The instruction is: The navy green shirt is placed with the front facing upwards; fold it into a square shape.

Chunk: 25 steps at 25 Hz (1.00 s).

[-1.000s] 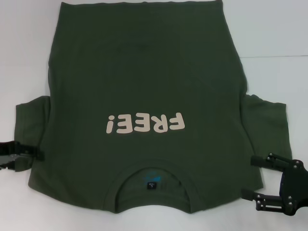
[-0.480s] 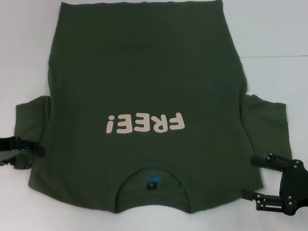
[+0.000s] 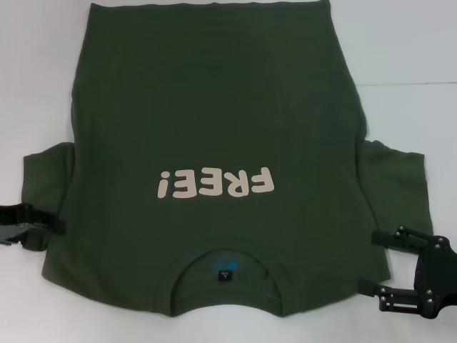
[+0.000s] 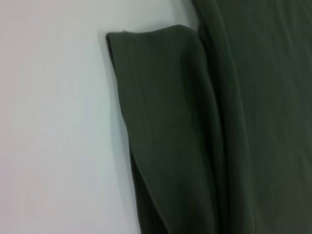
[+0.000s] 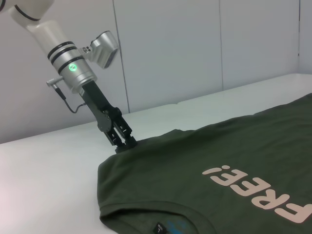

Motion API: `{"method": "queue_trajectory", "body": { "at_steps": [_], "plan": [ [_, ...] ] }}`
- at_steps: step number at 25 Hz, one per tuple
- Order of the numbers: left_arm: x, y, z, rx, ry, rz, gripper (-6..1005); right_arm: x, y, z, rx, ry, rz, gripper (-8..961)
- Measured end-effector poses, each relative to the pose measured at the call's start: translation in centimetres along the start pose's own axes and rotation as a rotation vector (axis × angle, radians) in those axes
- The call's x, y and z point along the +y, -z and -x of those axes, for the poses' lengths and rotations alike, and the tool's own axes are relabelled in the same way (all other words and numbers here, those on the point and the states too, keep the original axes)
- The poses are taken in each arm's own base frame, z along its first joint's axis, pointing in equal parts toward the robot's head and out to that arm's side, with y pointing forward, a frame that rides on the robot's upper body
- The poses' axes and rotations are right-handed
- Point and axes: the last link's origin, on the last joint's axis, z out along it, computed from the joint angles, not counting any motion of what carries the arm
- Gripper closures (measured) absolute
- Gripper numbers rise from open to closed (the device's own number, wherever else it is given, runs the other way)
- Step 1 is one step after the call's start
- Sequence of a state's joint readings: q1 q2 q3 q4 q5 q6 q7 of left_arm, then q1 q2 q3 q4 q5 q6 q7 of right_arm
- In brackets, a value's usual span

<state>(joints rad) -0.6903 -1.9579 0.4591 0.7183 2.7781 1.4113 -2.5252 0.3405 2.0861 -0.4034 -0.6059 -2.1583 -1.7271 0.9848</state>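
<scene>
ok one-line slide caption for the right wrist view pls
Left gripper down at the sleeve edge of the navy green shirt, spread front-up on the white table.

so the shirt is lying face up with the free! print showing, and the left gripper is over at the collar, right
Not quite. The navy green shirt does lie face up, print showing, but the left gripper is at the sleeve edge, not the collar. The head view shows it.
</scene>
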Motion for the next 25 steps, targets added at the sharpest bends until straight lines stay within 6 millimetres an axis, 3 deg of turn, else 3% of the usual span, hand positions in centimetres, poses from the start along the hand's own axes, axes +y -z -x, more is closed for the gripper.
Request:
{"method": "queue_trajectory", "body": {
  "at_steps": [2,8,25],
  "plan": [
    [-0.02,-0.03,0.00,0.001,0.001,-0.002,257,0.00,0.00,0.00,0.000,0.000,0.000,39],
    [-0.10,0.02,-0.06,0.005,0.007,-0.004,466,0.02,0.00,0.02,-0.001,0.000,0.001,39],
    [0.00,-0.16,-0.17,0.007,-0.017,-0.018,812,0.16,0.13,-0.05,-0.003,-0.002,0.004,39]
  ]
}}
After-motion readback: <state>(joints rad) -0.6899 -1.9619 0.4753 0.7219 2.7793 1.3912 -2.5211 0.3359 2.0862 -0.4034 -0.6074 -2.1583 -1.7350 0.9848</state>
